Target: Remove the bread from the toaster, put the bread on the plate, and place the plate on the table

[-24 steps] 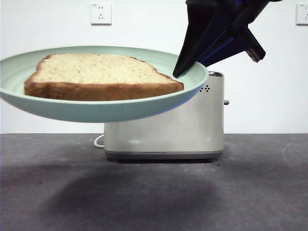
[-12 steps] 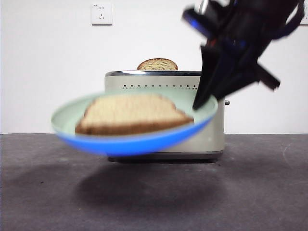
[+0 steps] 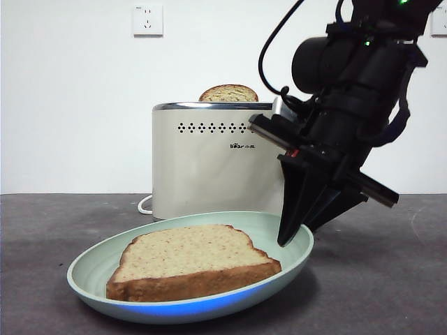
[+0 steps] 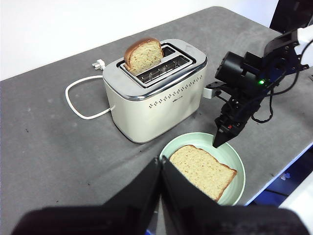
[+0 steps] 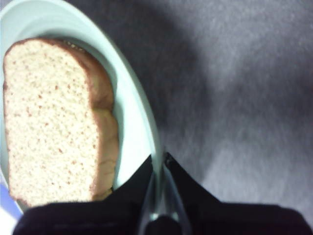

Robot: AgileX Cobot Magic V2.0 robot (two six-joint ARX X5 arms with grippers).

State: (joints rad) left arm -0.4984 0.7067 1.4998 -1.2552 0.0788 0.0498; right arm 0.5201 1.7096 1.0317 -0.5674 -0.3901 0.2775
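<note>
Mint-green plate (image 3: 293, 259) with the bread (image 3: 192, 259) sits low at the table (image 3: 391, 279), its rim pinched by the right gripper (image 3: 292, 236); left gripper (image 4: 161, 169) hangs closed, empty

Bright, even indoor light; white wall (image 3: 70, 105) near blown out. Soft shadow under plate (image 3: 91, 283) on table (image 3: 391, 279). Front view sharp. Right wrist view soft, blurry (table grain smeared). Left gripper (image 4: 161, 171) out of focus.

A plain white wall (image 3: 77, 105) fills the background behind a dark surface. A white power socket (image 3: 147, 19) sits high on the wall, and part of a second socket (image 3: 439, 21) shows at the far upper corner. Even, soft light casts faint shadows.
</note>
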